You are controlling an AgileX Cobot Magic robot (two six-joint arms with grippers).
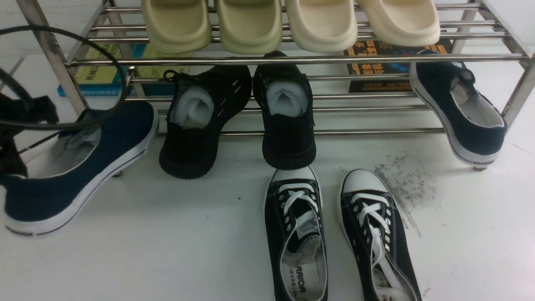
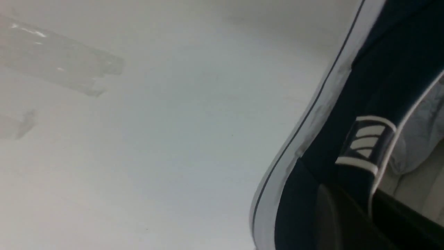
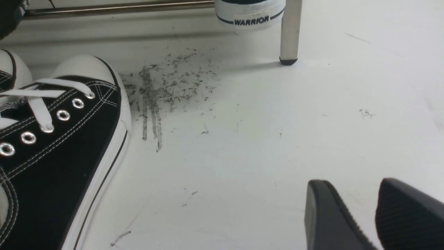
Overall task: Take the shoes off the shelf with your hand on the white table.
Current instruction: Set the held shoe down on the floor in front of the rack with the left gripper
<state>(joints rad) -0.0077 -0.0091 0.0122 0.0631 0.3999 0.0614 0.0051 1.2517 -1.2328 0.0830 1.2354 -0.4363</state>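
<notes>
Toward the table's left edge, the freed navy shoe is seen clear of the shelf, with its toe pointing back at the lower rail and its heel well above the white table. Its sole is clear of the surface. Its heel wall is pinched between the nearly closed fingers of the left hand. In the left wrist view, one dark finger is seen outside the striped heel tab and another inside the collar.

The shelved navy shoe is found on the lower tier at the shelf's right end, tilted, with its heel overhanging the front rail. The task is therefore judged about half done: one shoe is out but not yet released, and the other is untouched. The right hand is held low over bare table near the scuff patch, fingers parted and nothing between them.

The black knit sneakers lean on the lower tier between the two navy shoes, and the laced sneakers lie in front of them.

Most of the left hand is cut off in the front view, where only black parts and a looping cable are made out. The right hand is not shown there at all. The left wrist view is blurred.
</notes>
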